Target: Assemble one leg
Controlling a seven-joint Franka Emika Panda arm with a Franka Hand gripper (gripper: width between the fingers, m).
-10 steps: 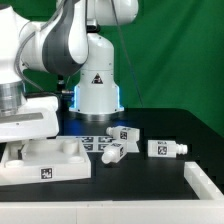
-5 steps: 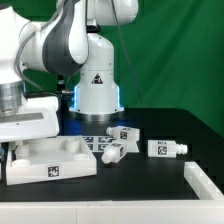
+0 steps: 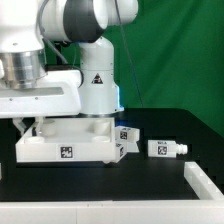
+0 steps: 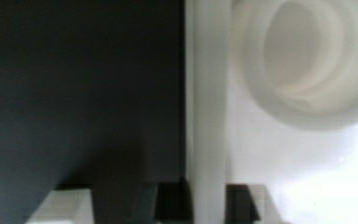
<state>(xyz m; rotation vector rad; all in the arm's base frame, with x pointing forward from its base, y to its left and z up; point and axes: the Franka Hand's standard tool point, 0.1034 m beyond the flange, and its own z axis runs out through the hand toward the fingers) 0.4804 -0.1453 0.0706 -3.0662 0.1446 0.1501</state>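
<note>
My gripper (image 3: 33, 128) is shut on the wall of the large flat white tabletop (image 3: 65, 146), at its end on the exterior view's left. In the wrist view the gripper (image 4: 204, 205) has its dark fingers (image 4: 240, 205) on either side of the tabletop's thin white wall (image 4: 204, 120), with a round corner hole (image 4: 314, 60) beside it. One leg (image 3: 168, 148), a short white post with a tag, lies on the black table to the exterior view's right. A second leg (image 3: 127, 134) shows partly behind the tabletop's corner.
The arm's white base (image 3: 96, 90) stands behind the tabletop. A white raised border piece (image 3: 205, 181) lies at the front on the exterior view's right. The backdrop is green.
My gripper has moved toward the exterior view's right with the tabletop in it. The tabletop now covers most of the marker board and part of the leg that lay in front of it.
</note>
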